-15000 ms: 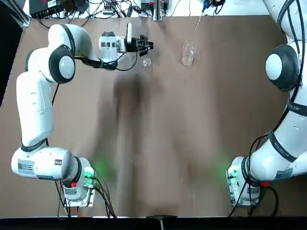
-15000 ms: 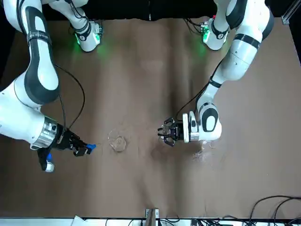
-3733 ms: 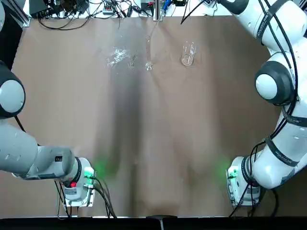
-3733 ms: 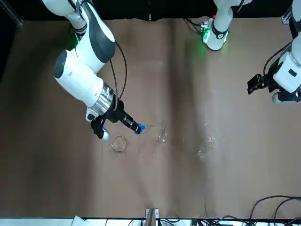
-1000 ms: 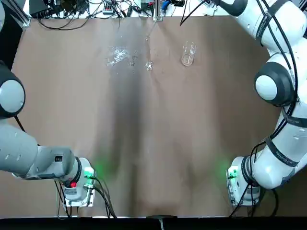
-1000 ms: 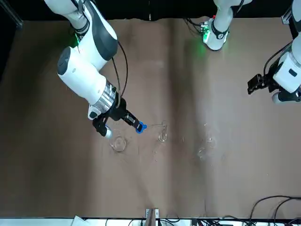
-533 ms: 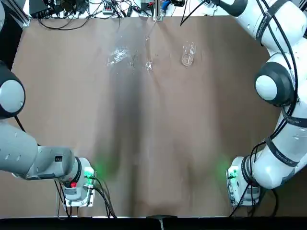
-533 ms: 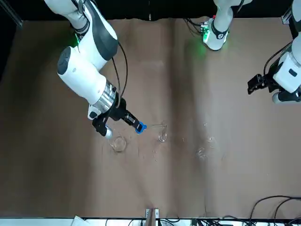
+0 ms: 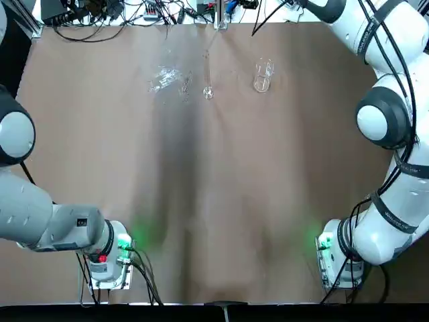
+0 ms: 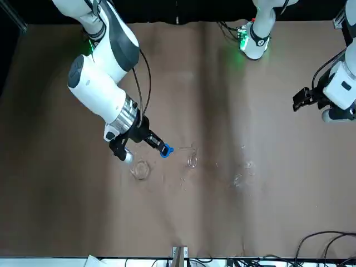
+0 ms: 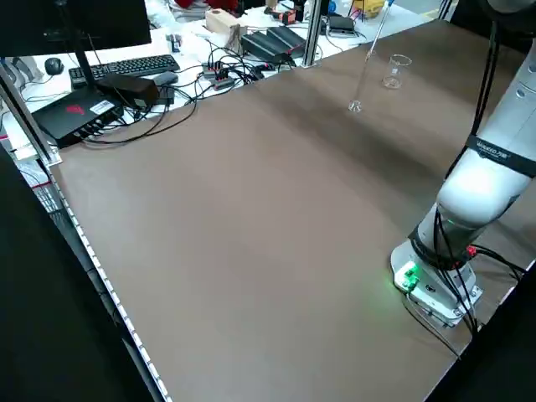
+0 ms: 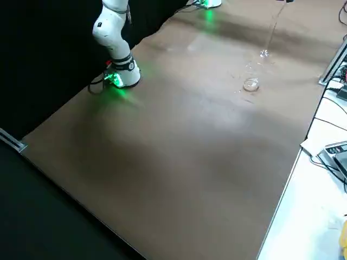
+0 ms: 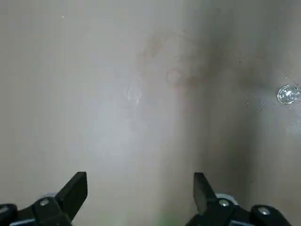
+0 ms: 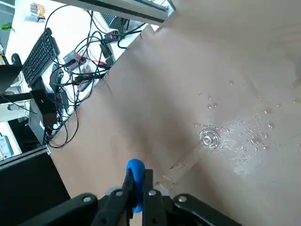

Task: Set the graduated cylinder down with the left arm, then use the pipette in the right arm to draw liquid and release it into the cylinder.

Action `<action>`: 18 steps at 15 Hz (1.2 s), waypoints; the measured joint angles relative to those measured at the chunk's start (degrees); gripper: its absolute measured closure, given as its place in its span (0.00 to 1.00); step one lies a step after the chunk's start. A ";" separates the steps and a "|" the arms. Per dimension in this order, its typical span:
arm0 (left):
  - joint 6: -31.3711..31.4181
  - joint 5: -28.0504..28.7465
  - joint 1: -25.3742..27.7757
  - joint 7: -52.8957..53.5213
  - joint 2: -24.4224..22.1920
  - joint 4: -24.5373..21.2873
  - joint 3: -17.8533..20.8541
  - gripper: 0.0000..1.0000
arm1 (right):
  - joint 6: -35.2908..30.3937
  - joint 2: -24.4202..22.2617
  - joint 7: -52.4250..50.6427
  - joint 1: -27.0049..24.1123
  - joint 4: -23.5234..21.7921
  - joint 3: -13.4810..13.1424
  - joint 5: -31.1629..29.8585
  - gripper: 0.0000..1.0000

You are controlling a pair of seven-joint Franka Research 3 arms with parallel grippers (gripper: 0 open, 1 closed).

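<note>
The graduated cylinder (image 10: 192, 160) stands upright on the brown table, free of both arms; it also shows in the top view (image 9: 207, 79) and the right side view (image 12: 265, 50). My right gripper (image 10: 156, 146) hovers beside it, shut on the pipette (image 10: 166, 151) at its blue bulb (image 14: 135, 175). The clear tube slants toward the cylinder's mouth (image 14: 209, 139). My left gripper (image 10: 297, 103) hangs raised and far off to the robot's left, open (image 13: 140, 183) with nothing between its fingers.
A short clear beaker (image 10: 139, 168) stands next to the right gripper, also seen in the top view (image 9: 263, 75). A splash of spilled liquid lies on the cylinder's other side. Drops of liquid (image 14: 244, 141) dot the table. Cables and a keyboard (image 11: 126, 67) lie beyond the far edge.
Earlier the left gripper was at the cylinder; it has let go and pulled away. The right gripper carried the pipette from beside the beaker to the cylinder. Hardly any motion in the last second.
</note>
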 joint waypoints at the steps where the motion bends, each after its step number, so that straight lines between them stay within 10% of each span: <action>1: 0.00 0.00 -0.02 0.01 0.00 0.00 0.00 0.00 | -0.01 0.00 -0.01 0.00 0.00 0.00 0.00 0.91; 18: -2.45 0.00 -0.45 0.43 -0.19 -0.14 -1.33 0.00 | -4.16 -3.29 -2.47 -1.63 0.33 -0.90 -0.01 0.92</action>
